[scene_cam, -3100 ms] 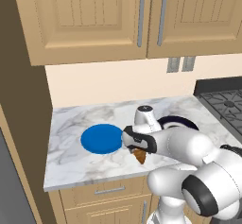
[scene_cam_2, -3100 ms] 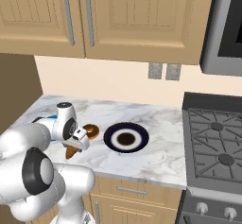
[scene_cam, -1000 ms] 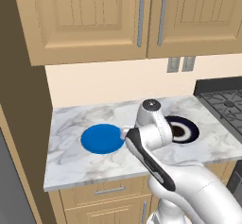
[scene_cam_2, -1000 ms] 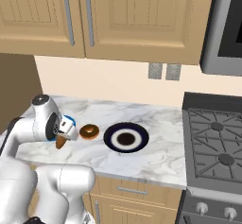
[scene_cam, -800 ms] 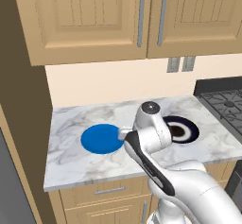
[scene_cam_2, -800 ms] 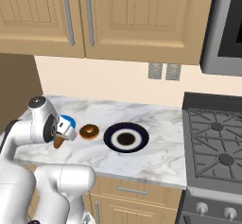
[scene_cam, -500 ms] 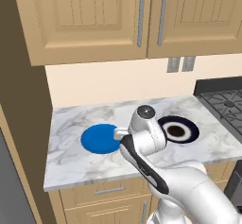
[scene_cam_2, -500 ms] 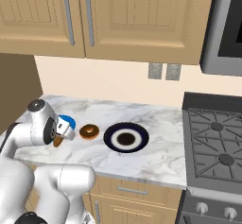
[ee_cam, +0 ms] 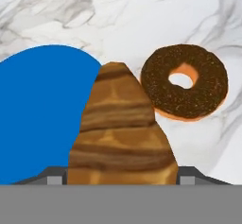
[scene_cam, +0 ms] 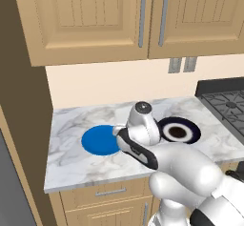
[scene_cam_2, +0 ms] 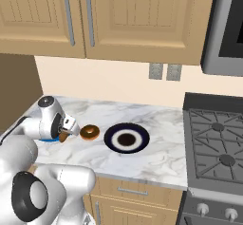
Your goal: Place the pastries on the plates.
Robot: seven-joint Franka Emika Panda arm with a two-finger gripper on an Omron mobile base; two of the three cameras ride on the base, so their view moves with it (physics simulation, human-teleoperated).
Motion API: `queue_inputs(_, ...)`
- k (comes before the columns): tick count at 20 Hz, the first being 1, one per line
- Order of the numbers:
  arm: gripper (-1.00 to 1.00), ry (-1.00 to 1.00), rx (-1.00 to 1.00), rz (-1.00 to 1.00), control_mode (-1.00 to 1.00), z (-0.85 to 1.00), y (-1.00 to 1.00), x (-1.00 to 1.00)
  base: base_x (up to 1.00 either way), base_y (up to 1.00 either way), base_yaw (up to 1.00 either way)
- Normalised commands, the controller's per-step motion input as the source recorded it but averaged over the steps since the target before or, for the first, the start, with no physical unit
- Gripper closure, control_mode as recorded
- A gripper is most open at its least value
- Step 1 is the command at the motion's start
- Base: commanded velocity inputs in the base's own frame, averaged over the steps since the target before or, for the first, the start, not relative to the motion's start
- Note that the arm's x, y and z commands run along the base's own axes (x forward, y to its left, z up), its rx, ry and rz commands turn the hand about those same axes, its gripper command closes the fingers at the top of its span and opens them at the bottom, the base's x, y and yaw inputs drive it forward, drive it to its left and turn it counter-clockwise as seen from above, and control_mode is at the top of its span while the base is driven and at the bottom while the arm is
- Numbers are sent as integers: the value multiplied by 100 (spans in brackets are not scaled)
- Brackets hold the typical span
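Marble worktop (scene_cam_2: 156,157) is carrying both plates: blue plate (scene_cam: 97,140) at 9 o'clock of the navy plate (scene_cam_2: 126,138). Croissant (ee_cam: 122,133) is being pinched in the gripper (scene_cam_2: 66,133), hanging by the blue plate's edge, at its 3 o'clock. Doughnut (scene_cam_2: 89,132) is lying on the worktop between the plates. Croissant judged light, flaky, crushable: best gripped gently across its thick middle.

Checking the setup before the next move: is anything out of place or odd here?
The doughnut lies on the bare counter between the blue plate and the navy plate. The croissant is in the end effector. Nothing spilled or damaged.
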Motion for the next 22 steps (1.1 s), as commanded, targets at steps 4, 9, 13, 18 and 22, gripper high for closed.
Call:
queue_inputs(4, 100, 0, 0, 2, -100, 42, 0, -5, 0, 0, 0)
queue_inputs(9, 100, 0, -1, 2, -100, 25, 21, 0, 0, 0, 0)
queue_inputs(13, 100, 0, 0, 0, -100, 0, 21, 1, 0, 0, 0)
queue_inputs(18, 100, -1, 0, 0, -100, 0, 21, 20, 0, 0, 0)
queue_inputs(22, 100, 0, 0, 0, -100, 0, 14, 17, 0, 0, 0)
